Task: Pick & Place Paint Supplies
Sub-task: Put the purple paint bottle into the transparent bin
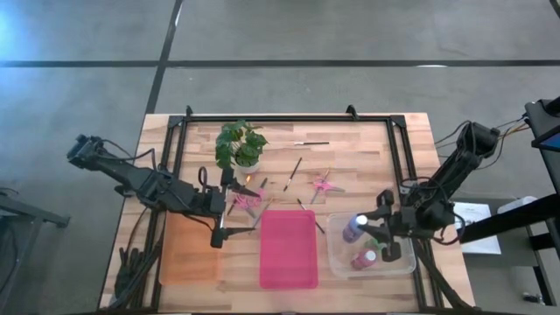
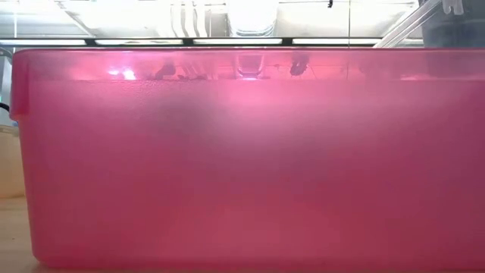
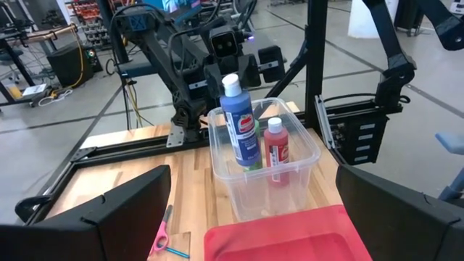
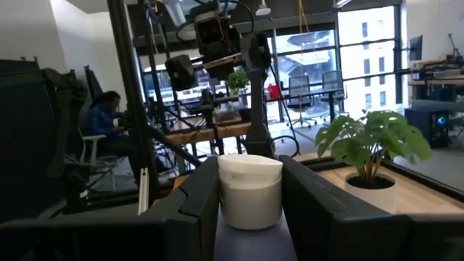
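Bottle of blue paint with white cap, rigid plastic, likely light yet slick, best taken near its neck, stands upright inside clear plastic bin beside red paint bottle, cap between right gripper fingers, closed on it; left gripper open above table.

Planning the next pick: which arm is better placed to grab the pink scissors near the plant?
Left. Its hand is empty and open close to the pink scissors, while the right hand grips the blue bottle over the clear bin.
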`<action>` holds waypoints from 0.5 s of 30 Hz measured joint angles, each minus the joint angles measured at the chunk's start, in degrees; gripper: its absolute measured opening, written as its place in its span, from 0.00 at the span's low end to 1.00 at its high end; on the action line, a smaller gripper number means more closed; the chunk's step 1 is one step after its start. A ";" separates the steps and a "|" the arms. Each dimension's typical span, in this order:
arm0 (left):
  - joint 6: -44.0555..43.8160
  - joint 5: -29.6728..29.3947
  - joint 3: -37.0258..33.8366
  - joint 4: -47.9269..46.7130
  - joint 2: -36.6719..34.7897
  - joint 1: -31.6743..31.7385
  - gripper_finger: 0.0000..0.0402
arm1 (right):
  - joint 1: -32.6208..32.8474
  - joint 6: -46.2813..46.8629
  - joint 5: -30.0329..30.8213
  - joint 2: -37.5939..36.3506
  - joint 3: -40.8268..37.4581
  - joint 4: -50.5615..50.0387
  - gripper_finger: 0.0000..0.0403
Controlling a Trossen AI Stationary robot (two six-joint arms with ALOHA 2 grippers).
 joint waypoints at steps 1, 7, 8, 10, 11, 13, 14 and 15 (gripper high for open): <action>0.00 0.07 0.00 0.00 0.00 0.00 1.00 | 0.00 0.29 0.00 0.26 -0.09 0.00 0.28; 0.02 0.43 0.00 0.00 0.00 0.00 1.00 | -0.02 3.36 0.01 2.31 -0.96 0.02 0.28; 0.02 0.44 -0.02 0.00 0.00 0.00 1.00 | -0.02 4.01 0.01 2.58 -1.21 0.04 0.28; 0.02 0.43 -0.02 0.00 0.00 0.00 1.00 | -0.02 4.85 0.13 3.00 -1.47 -0.04 0.28; 0.02 0.43 -0.04 0.00 0.00 0.00 1.00 | -0.02 5.14 0.15 3.16 -1.49 0.04 0.28; 0.02 0.43 -0.04 0.00 0.00 0.00 1.00 | -0.02 5.10 0.22 3.40 -1.52 0.04 0.28; 0.02 0.43 -0.04 0.00 0.00 0.00 1.00 | -0.02 5.14 0.21 3.49 -1.61 0.04 0.28; 0.02 0.47 -0.15 0.05 0.00 -0.02 1.00 | -0.02 5.36 0.22 3.70 -1.76 0.07 0.28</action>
